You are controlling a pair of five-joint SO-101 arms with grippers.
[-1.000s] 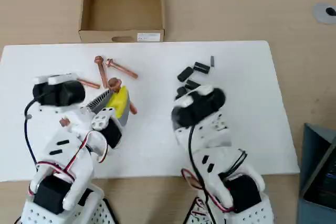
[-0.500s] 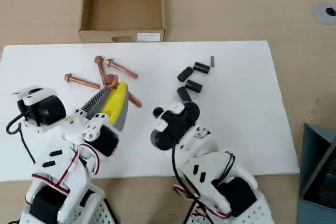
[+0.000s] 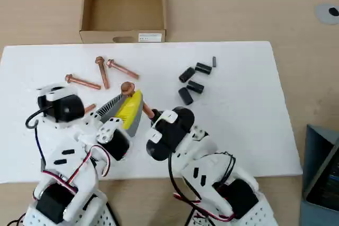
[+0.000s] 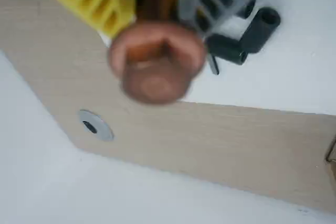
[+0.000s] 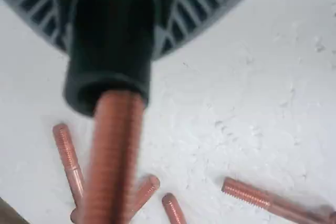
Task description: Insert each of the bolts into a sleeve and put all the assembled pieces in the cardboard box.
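On the arms' side of the cardboard box (image 3: 106, 36), over the white mat (image 3: 238, 130), a copper bolt (image 3: 127, 87) is gripped by its shank in the left gripper (image 3: 127, 100). The yellow and grey fingers are clenched on it just under the head. The threaded end of this bolt is seen entering a black sleeve (image 5: 110, 51), which is clamped between the grey fingers of the right gripper (image 5: 113, 3). Bolt and sleeve are held well apart from the box. Three loose bolts (image 3: 83, 82) are laid on the mat nearer the box, close together, off its left half. Four loose black sleeves (image 3: 195, 87) are clustered on the mat off the box's right corner, about as near to it as the loose bolts. A thin dark pin (image 3: 214, 62) is laid just beside them.
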